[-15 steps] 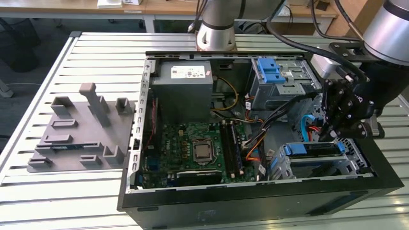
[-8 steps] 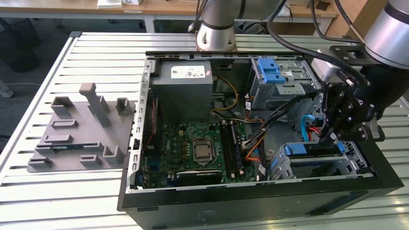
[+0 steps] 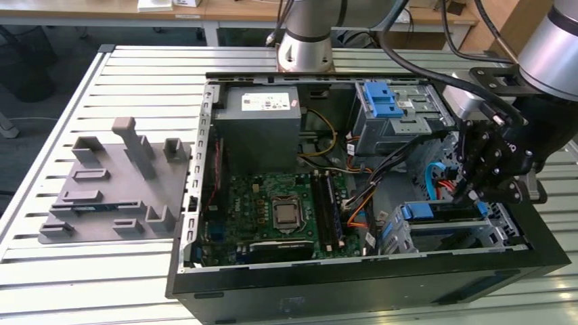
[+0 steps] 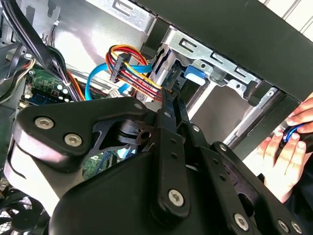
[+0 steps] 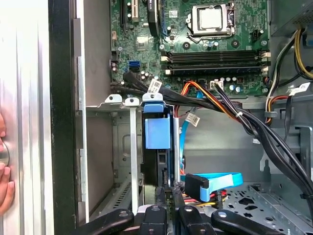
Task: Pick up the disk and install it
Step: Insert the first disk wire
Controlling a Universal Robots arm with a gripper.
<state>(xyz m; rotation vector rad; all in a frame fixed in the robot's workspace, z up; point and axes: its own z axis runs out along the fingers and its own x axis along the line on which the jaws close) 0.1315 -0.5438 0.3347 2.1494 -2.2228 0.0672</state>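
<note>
Pincer (image 5: 168, 192) closed, seemingly on something thin, tips at end of disk (image 5: 152, 169), which runs lengthwise straight ahead into cage (image 5: 132, 147).

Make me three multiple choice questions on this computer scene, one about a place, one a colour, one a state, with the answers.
1. Where is the gripper? A over the grey fixture; B over the lower drive cage; C over the power supply.
2. What colour is the disk's rail? A red; B green; C blue.
3. The computer case is: A open; B closed; C upside down.
Answers: 1 B, it hangs at the cage on the exterior view's right. 2 C, the rail's tab is blue in the first wrist view. 3 A, the motherboard lies exposed.
</note>
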